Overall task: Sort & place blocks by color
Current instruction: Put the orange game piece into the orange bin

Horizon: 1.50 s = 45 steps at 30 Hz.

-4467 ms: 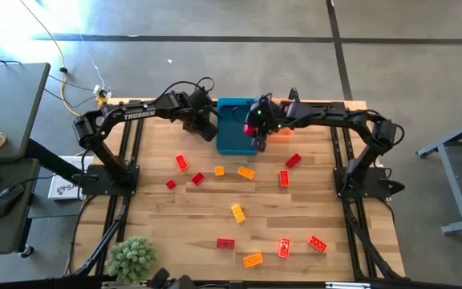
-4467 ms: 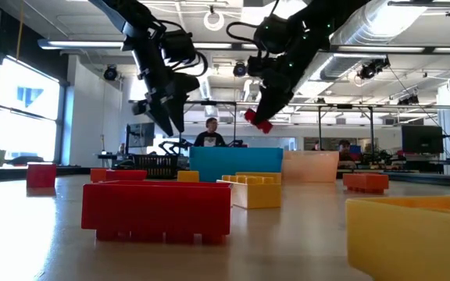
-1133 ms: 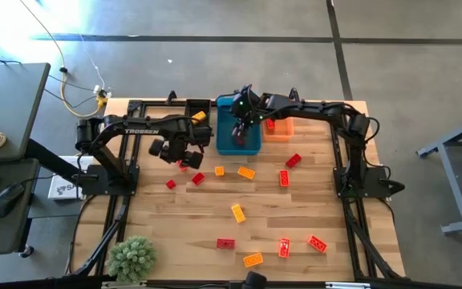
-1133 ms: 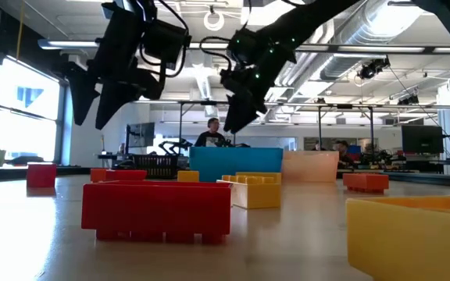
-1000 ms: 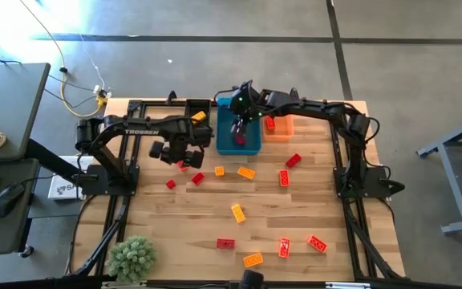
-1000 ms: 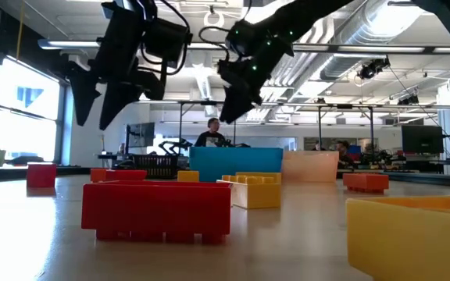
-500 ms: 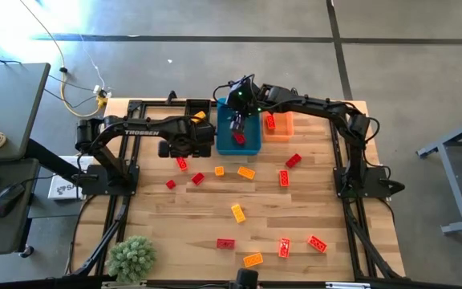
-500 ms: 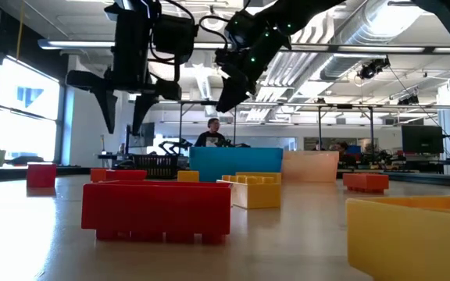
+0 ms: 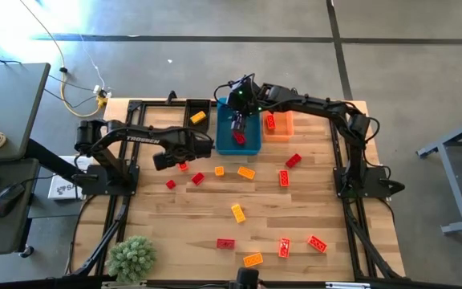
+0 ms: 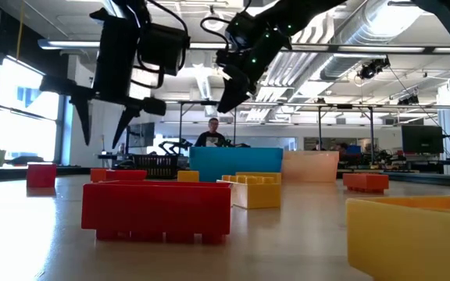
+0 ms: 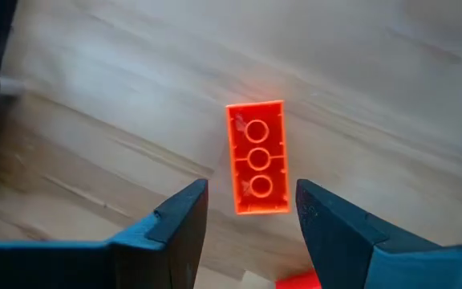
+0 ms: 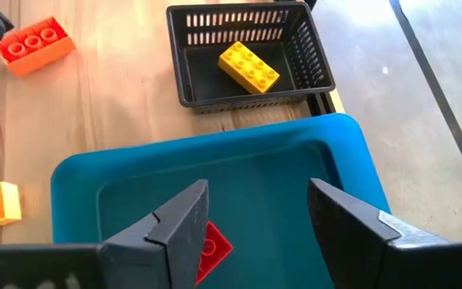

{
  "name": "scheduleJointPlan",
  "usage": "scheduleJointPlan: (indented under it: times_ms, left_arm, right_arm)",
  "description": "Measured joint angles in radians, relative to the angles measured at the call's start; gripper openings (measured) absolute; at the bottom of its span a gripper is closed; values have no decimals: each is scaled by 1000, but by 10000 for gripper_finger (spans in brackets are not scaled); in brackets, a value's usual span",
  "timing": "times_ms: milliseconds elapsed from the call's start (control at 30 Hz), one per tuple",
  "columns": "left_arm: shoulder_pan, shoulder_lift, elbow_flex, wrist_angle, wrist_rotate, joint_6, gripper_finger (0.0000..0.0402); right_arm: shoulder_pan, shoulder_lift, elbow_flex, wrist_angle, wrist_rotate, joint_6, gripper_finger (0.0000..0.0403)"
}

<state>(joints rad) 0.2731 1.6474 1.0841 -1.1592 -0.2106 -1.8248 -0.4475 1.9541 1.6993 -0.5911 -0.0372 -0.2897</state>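
Observation:
My left gripper point(image 9: 176, 162) point(image 10: 100, 136) hangs open over a red brick point(image 9: 184, 167) point(image 11: 257, 156) that lies flat on the table, studs down. Its fingers point down, clear of the wood, one on each side of the brick's end point(image 11: 252, 186). My right gripper point(image 9: 235, 122) point(image 10: 225, 105) point(image 12: 257, 189) is open and empty above the blue bin point(image 9: 255, 120) point(image 12: 351, 160), where a red brick point(image 9: 239, 138) point(image 12: 211, 245) lies on the floor. Other red, orange and yellow bricks are scattered over the table's middle and near part.
A black basket point(image 9: 207, 104) point(image 12: 311, 48) left of the blue bin holds a yellow brick point(image 9: 199, 117) point(image 12: 249, 67). An orange bin point(image 9: 285, 130) stands on the blue bin's right. A potted plant point(image 9: 131, 257) sits at the near left corner. Loose bricks point(image 9: 246, 172) point(image 9: 237, 213) lie nearby.
My left gripper has swung from a slant to pointing straight down, moved a little toward the table's left and near side, and come lower over the red brick, staying open. My right gripper shifted slightly toward the far edge over the blue bin, then held still.

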Motion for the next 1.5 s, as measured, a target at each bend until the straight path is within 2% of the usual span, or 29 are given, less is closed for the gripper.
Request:
scheduleJointPlan:
  times_ms: [500,967,1500]
  left_arm:
    - [2,14,-7,16,-68,-32,178]
    - [15,133,-8,52,-36,-31,178]
    - [33,169,-8,59,-54,10,178]
  right_arm:
    - [-4,0,0,0,0,0,201]
    - [-4,0,0,-5,0,1,201]
    - [-4,0,0,-5,0,1,201]
